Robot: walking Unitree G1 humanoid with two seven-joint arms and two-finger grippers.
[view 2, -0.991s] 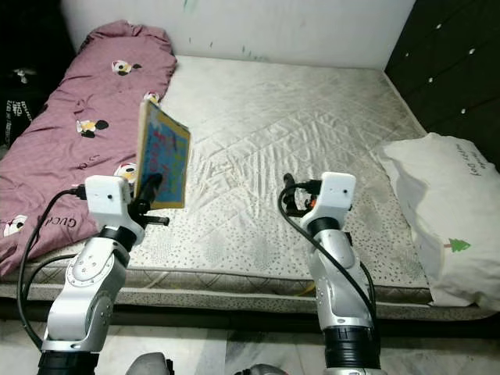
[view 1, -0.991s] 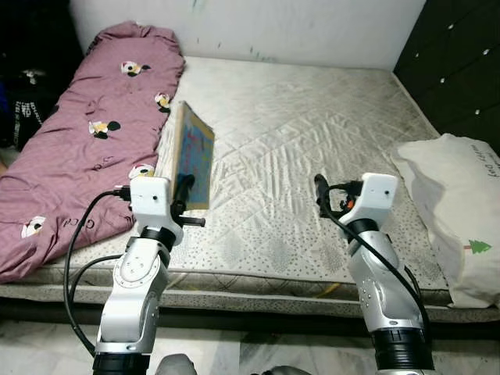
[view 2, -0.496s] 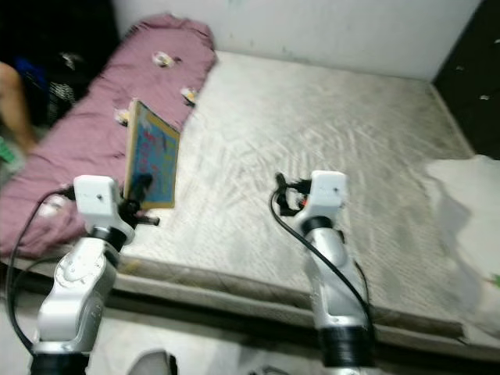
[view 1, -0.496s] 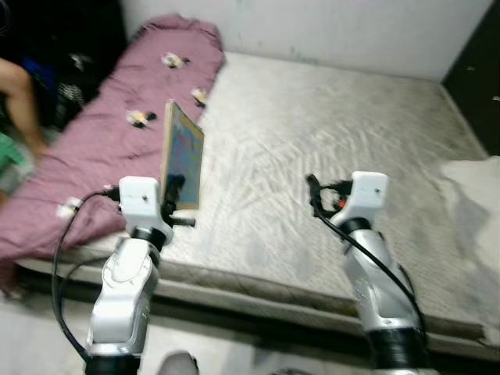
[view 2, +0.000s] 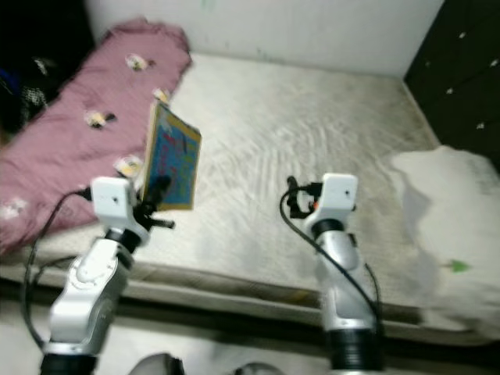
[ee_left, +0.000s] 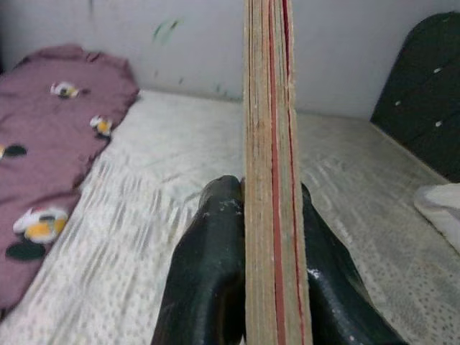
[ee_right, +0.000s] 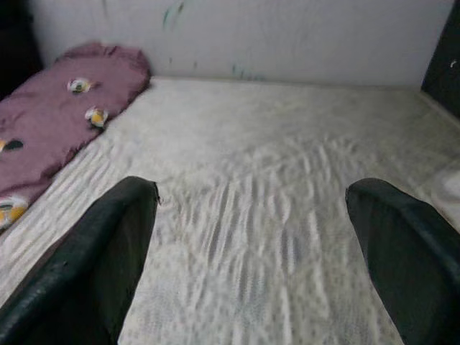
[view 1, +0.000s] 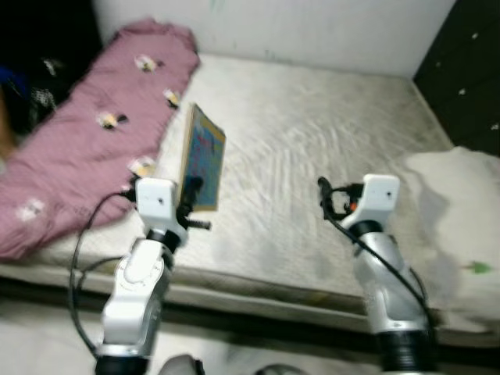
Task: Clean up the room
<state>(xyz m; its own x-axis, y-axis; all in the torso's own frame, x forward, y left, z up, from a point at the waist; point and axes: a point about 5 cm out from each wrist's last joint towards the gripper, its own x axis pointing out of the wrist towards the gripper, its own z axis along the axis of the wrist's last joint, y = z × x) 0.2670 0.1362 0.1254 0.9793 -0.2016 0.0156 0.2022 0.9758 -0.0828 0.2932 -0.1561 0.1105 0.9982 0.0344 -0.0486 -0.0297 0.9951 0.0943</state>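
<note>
My left gripper (view 1: 191, 190) is shut on a thin board book (view 1: 203, 156) with a blue cover, held upright on its edge over the near left part of the mattress (view 1: 312, 141). In the left wrist view the book's layered edge (ee_left: 269, 165) stands between the two black fingers (ee_left: 208, 287). My right gripper (view 1: 324, 195) hovers over the mattress's near middle, open, with nothing between its fingers (ee_right: 108, 244).
A mauve quilt (view 1: 86, 133) with small animal prints lies along the left side of the bed. A white pillow (view 1: 453, 219) rests at the right edge. A dark padded headboard panel (view 1: 469, 70) stands at far right, a white wall (view 1: 312, 27) behind.
The camera has swung, shifting and blurring the whole scene. The book stays upright in my left gripper, and both arms keep their pose.
</note>
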